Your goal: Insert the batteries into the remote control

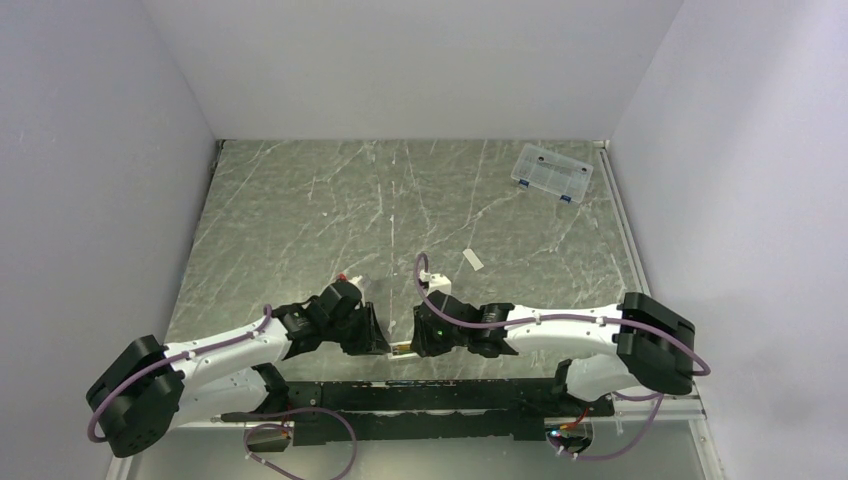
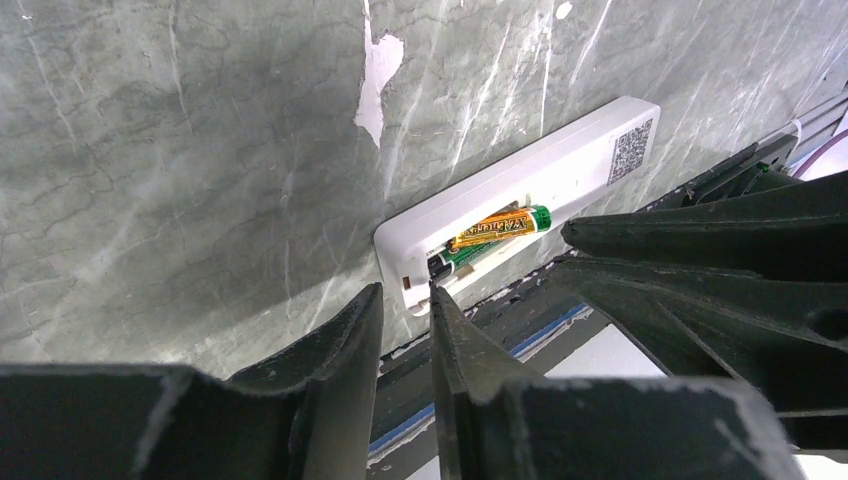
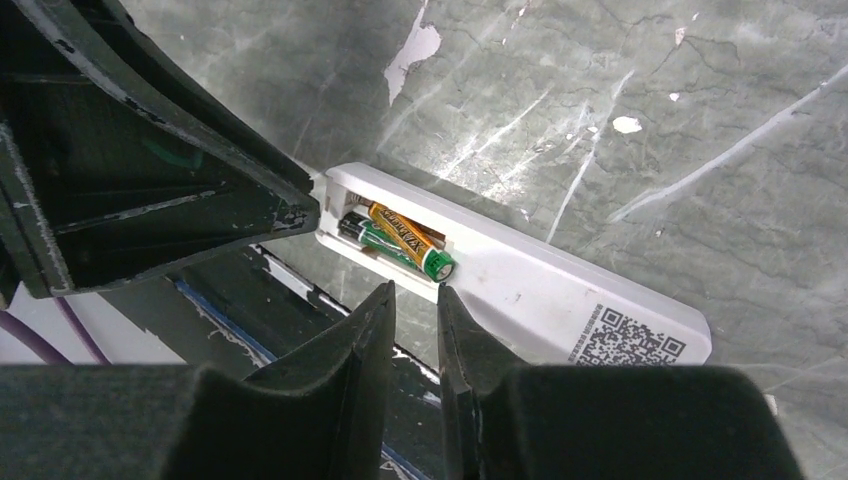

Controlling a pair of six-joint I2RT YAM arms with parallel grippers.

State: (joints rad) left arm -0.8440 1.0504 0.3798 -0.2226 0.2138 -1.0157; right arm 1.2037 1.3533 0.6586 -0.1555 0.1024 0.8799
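A grey, marble-patterned table (image 1: pixel 300 200), scuffed with pale scratches, sits between plain white walls. The remote control (image 2: pixel 570 170) lies flat close to the near edge of the table, about midway along it, with its back face up and its battery recess uncovered. The dark green battery is in the recess; the gold-orange one lies aslant, its green end raised over the recess's rim. The gold-orange battery (image 2: pixel 495 225) is on the side toward the far edge and the dark green battery (image 2: pixel 455 262) on the side toward the near edge. A square code label (image 2: pixel 630 150) marks the end of the remote away from the recess.

The left hand (image 2: pixel 402 292) is low at the recess end of the remote. Its fingers are drawn close with a thin slit between them, and they pinch nothing. Whether a fingertip touches the remote's end cannot be told. The right hand (image 3: pixel 415 292) faces it from the other side, low beside the remote's long edge. It too is narrowly parted and holds nothing.

A clear compartment box (image 1: pixel 551 172) stands at the far right corner. A small white sliver (image 1: pixel 474 260) lies near the table's middle.
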